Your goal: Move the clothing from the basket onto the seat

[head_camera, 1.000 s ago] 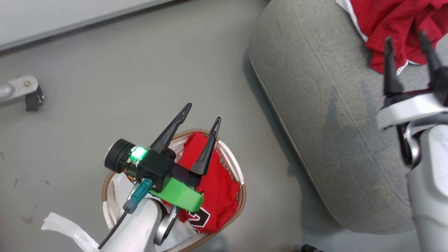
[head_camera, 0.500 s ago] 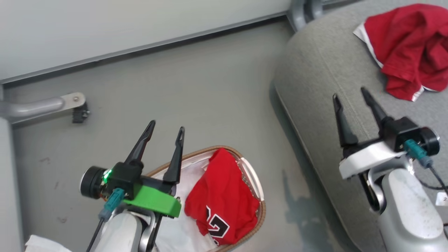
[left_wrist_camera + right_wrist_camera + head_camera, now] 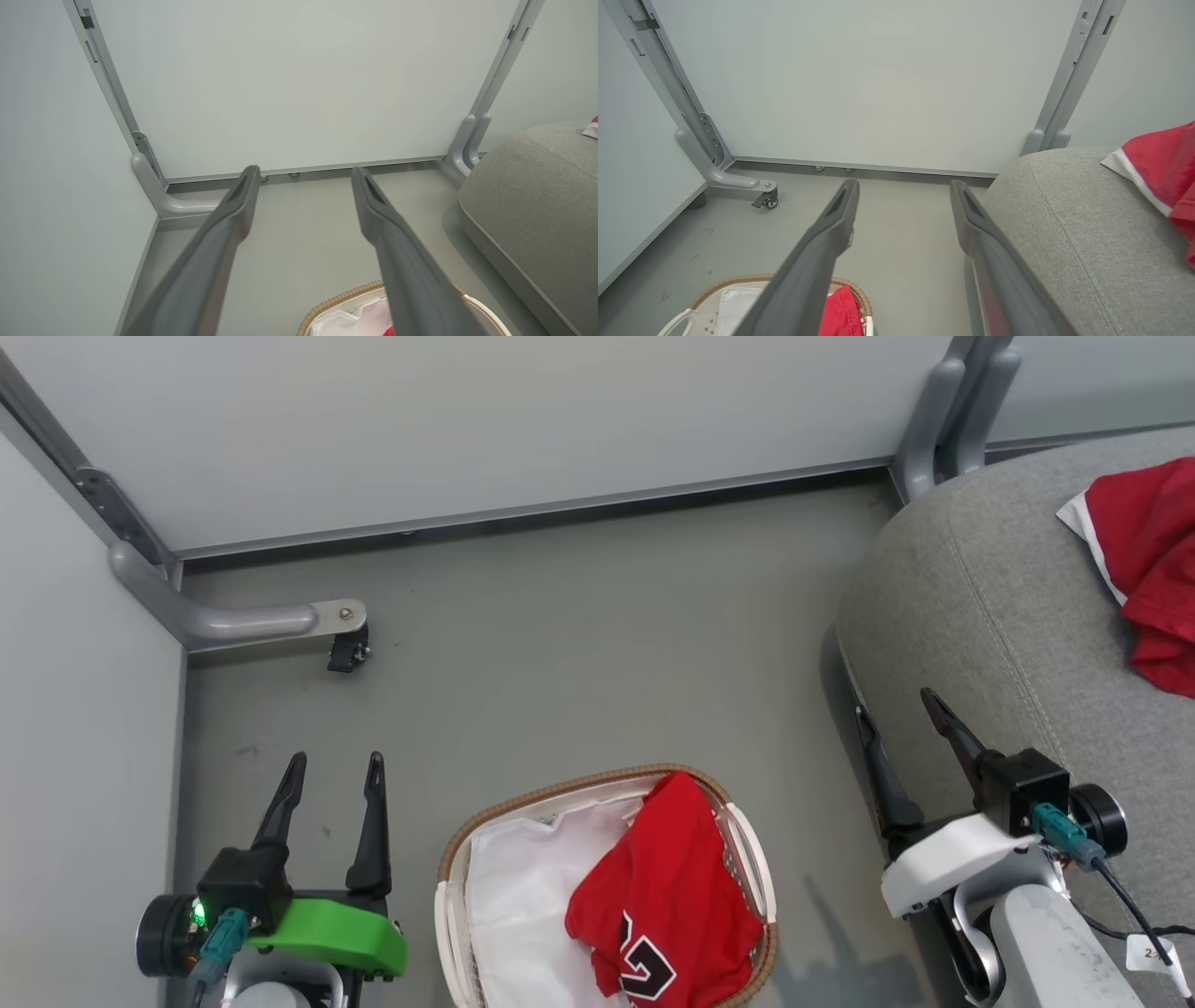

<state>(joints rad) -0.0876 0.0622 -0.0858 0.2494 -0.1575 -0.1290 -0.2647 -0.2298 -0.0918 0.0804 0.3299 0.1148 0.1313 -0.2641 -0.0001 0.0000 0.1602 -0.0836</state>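
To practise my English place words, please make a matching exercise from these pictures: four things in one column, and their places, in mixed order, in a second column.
1. numbered garment
2. white-trimmed garment
3. left gripper
4. right gripper

a. by the seat edge
b. in the basket
c. on the seat
d. over the floor, left of the basket

Pairs: 1-b, 2-c, 3-d, 4-a.

The numbered garment (image 3: 667, 896) lies in the basket (image 3: 560, 787), the trimmed garment (image 3: 1153, 569) on the seat (image 3: 980, 644)
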